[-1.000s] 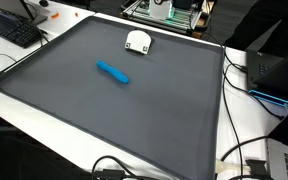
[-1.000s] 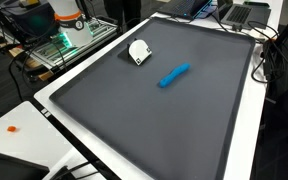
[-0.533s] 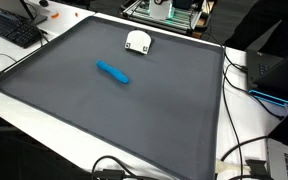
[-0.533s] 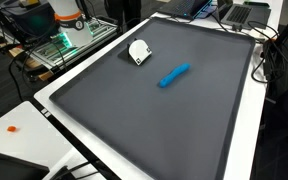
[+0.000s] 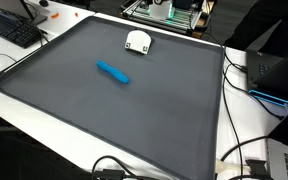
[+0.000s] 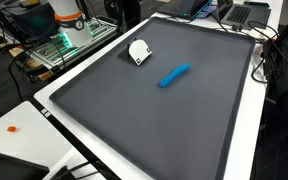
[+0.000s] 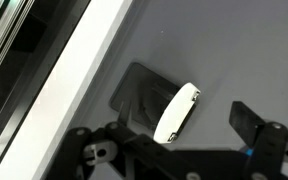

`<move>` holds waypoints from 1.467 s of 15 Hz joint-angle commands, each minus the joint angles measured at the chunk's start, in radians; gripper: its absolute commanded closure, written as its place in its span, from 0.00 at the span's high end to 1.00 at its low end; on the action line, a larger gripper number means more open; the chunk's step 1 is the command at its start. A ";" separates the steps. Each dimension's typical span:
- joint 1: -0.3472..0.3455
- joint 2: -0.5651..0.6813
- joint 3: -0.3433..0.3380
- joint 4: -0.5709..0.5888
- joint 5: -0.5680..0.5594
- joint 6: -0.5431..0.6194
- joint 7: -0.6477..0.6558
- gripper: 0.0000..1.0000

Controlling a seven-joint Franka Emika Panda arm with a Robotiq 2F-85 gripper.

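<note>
Pincer (image 7: pixel 172 128) hangs released over the white object (image 7: pixel 177 113), its two fingers (image 7: pixel 252 122) spread wide on either side and touching nothing; it shows at the top edge of one exterior view and in the wrist view.

In that view the white object is seen edge-on as a narrow curved shape. Its long axis runs from lower left to upper right, roughly parallel to the desk's white border just beside it. In both exterior views it lies on the grey mat (image 5: pixel 134 120), close to the desk (image 5: pixel 44 125) edge that faces the rack of electronics (image 5: pixel 169 10), about midway along that edge. Which end is its front I cannot tell.

Well apart from it, near the mat's middle, lies a blue marker (image 5: pixel 112 72). The marker lies flat, its long axis slanted against the desk edges, and one end points roughly toward the corner where the keyboard (image 5: pixel 14 28) sits.

Counted on the mat: one white object and one blue marker. Off the mat there is one keyboard at a corner, and cables (image 5: pixel 234 160) trail along the opposite edge.
</note>
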 commanded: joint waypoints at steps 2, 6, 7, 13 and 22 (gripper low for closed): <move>0.022 0.018 0.000 -0.028 0.006 0.054 0.046 1.00; 0.028 0.072 0.029 -0.078 0.006 0.236 0.159 1.00; 0.023 0.118 0.037 -0.051 -0.010 0.267 0.201 1.00; 0.035 0.252 0.048 -0.056 -0.059 0.405 0.364 1.00; 0.064 0.386 0.023 -0.052 -0.164 0.543 0.411 1.00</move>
